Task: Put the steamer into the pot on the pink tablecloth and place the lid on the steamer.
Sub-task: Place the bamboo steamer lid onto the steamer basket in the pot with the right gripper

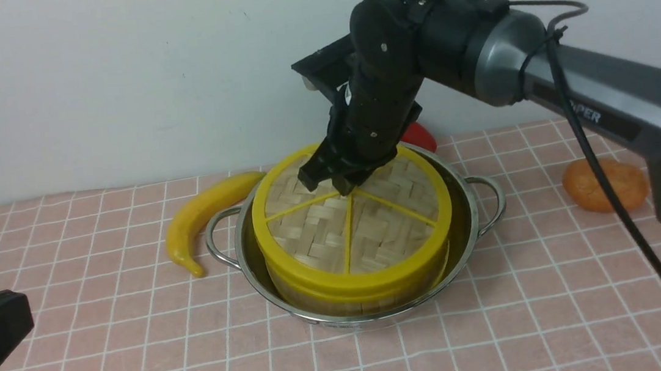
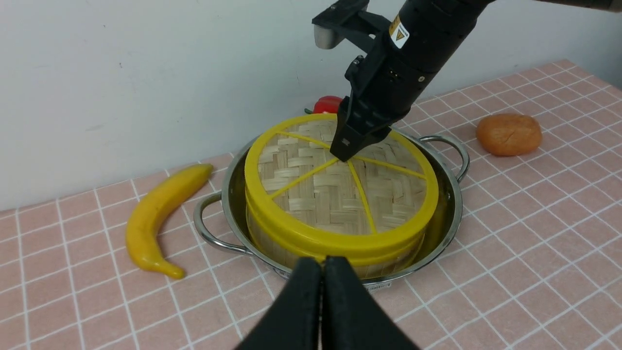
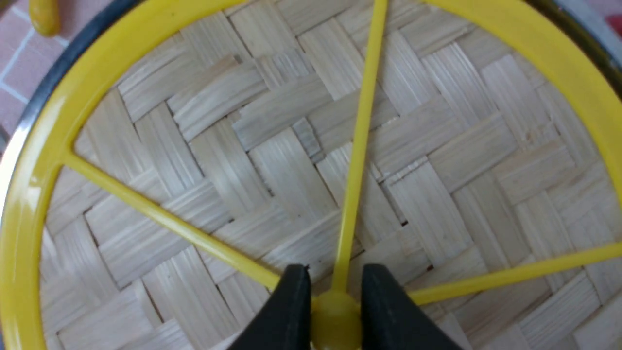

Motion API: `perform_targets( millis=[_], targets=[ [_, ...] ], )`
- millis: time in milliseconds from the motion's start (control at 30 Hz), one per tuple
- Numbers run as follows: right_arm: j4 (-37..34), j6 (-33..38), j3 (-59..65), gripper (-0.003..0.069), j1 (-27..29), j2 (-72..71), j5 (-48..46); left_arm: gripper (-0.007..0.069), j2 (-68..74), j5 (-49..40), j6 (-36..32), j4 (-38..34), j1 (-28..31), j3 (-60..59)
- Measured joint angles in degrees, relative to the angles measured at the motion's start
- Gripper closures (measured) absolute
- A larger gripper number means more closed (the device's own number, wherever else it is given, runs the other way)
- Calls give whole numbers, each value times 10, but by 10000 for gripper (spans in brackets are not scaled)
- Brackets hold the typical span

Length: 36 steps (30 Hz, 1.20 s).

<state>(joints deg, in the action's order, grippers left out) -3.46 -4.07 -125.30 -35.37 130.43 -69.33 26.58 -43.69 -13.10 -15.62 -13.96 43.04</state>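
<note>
Steamer [image 1: 373,304] sits inside the pot [image 1: 469,211], centre of the front view. We see only a strip of its bamboo wall below the yellow rim.

Lid [image 1: 371,224] lies flat on top of the steamer with the rims lined up, so the contents are hidden. Its yellow spokes meet at a hub [image 3: 335,313].

Pot stands on the pink tablecloth [image 1: 139,353], with one loop handle toward frame left and the other toward frame right.

Right gripper [image 1: 343,187] comes down from the upper right of the front view onto the lid's centre. In the right wrist view its two black fingers [image 3: 291,301] are clamped on the hub from either side and touch it. So we read the right gripper as grasping the lid by the hub.

Left gripper [image 2: 321,272] has its fingers pressed together with nothing between them. Its dark body shows at the lower left edge of the front view, well apart from the pot.

Around the pot:
- A yellow banana [image 1: 205,217] lies just beside the left handle, left of centre.
- A red item [image 1: 420,136] is behind the pot near the wall, mostly hidden, and we can't tell what it is.
- An orange lump [image 1: 604,184] is on the cloth at the right, apart from the right handle.
</note>
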Motion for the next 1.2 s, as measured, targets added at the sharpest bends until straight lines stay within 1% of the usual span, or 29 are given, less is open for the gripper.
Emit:
perform_targets(
  millis=[267,1200],
  targets=[
    [10,-1,-12,513,0,12,-10,623,0,0,0,1,0,0],
    [0,-1,-17,513,0,19,-9,623,0,0,0,11,0,0]
  ],
)
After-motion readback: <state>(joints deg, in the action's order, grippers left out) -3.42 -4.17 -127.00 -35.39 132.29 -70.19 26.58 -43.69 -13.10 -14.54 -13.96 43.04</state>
